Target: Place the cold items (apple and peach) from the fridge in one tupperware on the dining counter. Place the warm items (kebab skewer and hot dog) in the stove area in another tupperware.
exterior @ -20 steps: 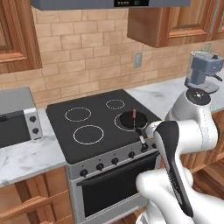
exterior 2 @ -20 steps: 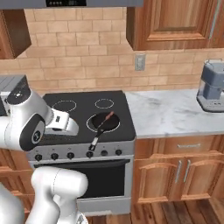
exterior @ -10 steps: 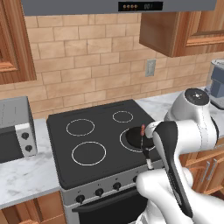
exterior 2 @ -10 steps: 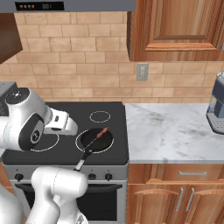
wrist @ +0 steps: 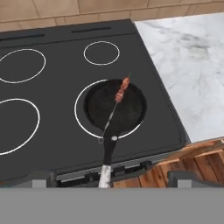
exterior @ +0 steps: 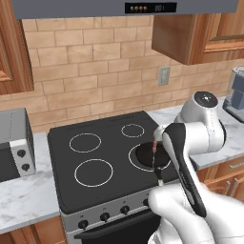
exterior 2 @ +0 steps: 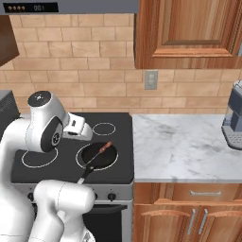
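Observation:
The kebab skewer (wrist: 120, 93) lies across a small black pan (wrist: 98, 109) on the front right burner of the stove (wrist: 52, 131). It also shows as the skewer (exterior 2: 105, 147) in the pan (exterior 2: 98, 160), and as the skewer (exterior: 155, 147) beside my arm. My gripper (wrist: 112, 178) hangs open and empty above the stove's front edge, over the pan's handle (wrist: 107, 164). Its white hand (exterior 2: 78, 128) sits short of the rear burners. The hot dog, apple, peach, fridge, tupperwares and dining counter are out of view.
A marbled countertop (exterior 2: 184, 146) runs right of the stove, with a coffee machine (exterior 2: 234, 118) at its far end. A silver toaster (exterior: 14, 145) stands on the counter to the left. A range hood (exterior: 124, 7) and wooden cabinets (exterior 2: 189, 33) hang above.
The whole picture has shifted and the stove looks larger, so the base has driven closer. The skewer and pan lie as before. My gripper has stayed open.

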